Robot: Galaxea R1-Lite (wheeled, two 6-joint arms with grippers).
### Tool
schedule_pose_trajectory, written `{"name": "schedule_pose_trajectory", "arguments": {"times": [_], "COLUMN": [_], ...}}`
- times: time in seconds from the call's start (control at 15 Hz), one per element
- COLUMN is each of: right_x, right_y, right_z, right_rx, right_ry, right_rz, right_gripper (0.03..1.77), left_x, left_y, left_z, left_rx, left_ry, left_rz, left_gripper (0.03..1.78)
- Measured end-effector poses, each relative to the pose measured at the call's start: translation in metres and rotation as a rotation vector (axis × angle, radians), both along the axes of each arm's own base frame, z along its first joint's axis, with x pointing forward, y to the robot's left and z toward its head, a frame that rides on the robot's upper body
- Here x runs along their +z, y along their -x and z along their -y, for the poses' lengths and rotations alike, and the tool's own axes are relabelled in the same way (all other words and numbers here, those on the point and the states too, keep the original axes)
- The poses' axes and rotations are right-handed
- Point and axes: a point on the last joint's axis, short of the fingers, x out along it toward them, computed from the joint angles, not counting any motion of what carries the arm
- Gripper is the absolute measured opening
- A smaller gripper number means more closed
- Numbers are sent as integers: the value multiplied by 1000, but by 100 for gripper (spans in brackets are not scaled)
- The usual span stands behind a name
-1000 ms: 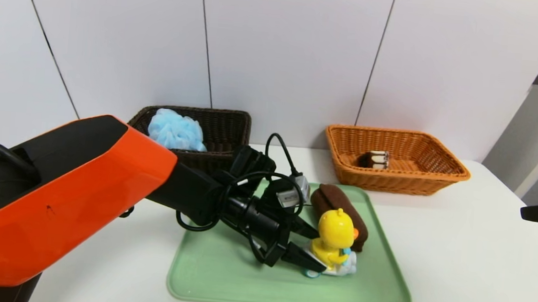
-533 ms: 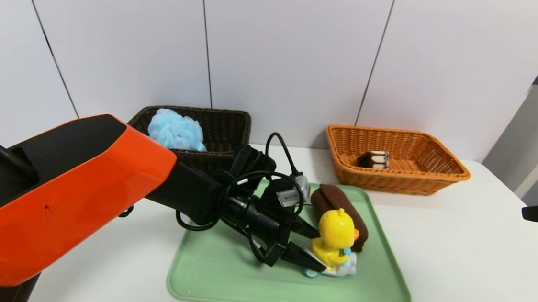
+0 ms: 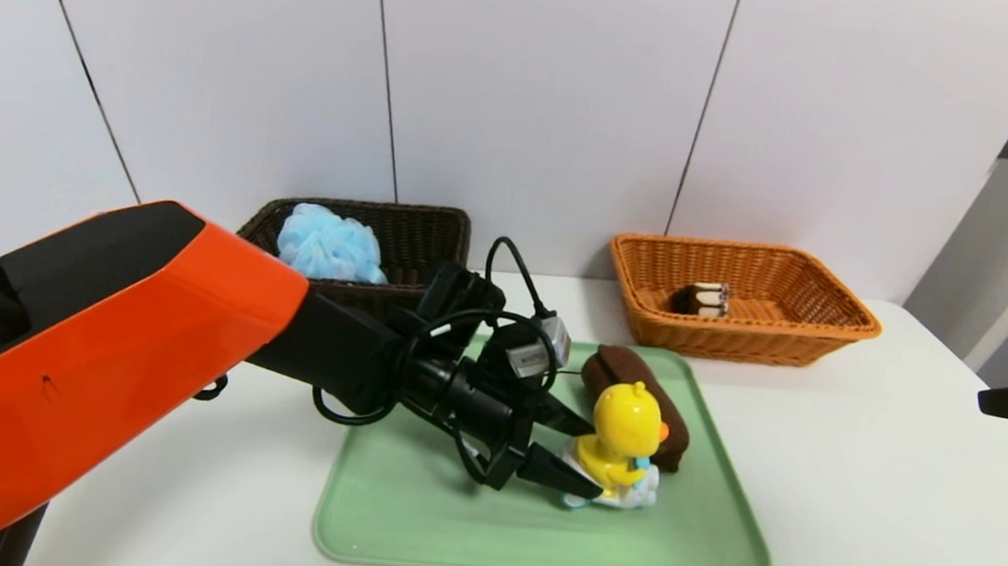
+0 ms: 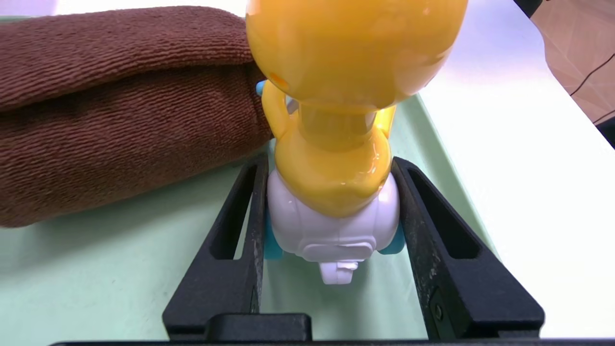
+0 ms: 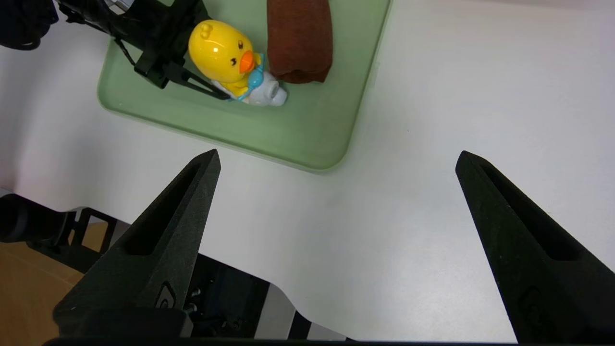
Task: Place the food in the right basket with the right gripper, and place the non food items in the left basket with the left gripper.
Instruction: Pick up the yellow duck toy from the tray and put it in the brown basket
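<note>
On your far left, the dark brown basket [image 3: 399, 239] stands at the back of the bench [image 3: 856, 491] with a blue bath pouf [image 3: 330, 244] inside it. Your left gripper [image 3: 579, 455] reaches in from the left over the green tray [image 3: 449, 522], and its fingers [image 4: 240, 230] are closed on the white base of the yellow duck toy [image 3: 622, 436], one on each side. The toy sits upright over the tray's right half; whether its wheels touch the tray or hang just clear of it, you cannot quite tell from these views. Just beyond the duck, touching it, a rolled brown towel [image 3: 635, 392] lies on the tray. Farther right at the back, the orange basket [image 3: 824, 331] holds a small chocolate cake roll [image 3: 702, 299]. Your right gripper [image 5: 336, 163] is parked at the far right, above the bench's near edge, with its fingers [image 5: 178, 211] spread wide and holding nothing.
</note>
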Motion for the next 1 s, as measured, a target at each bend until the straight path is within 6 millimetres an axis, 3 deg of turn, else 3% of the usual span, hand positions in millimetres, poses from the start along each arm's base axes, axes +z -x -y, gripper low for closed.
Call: {"name": "schedule_pose_trajectory", "arguments": {"times": [0.53, 1.0], "right_x": [0, 0], "right_y": [0, 0], "right_z": [0, 0], "right_rx": [0, 1], "right_ry": [0, -1], "right_rz": [-1, -1], "right_gripper": [169, 169], "left_x": [9, 49], "left_y": [-1, -5], "left_z": [-9, -54], "left_rx": [20, 127], "left_ry": [9, 46], "left_rz": [12, 61], "left_gripper": [86, 86]}}
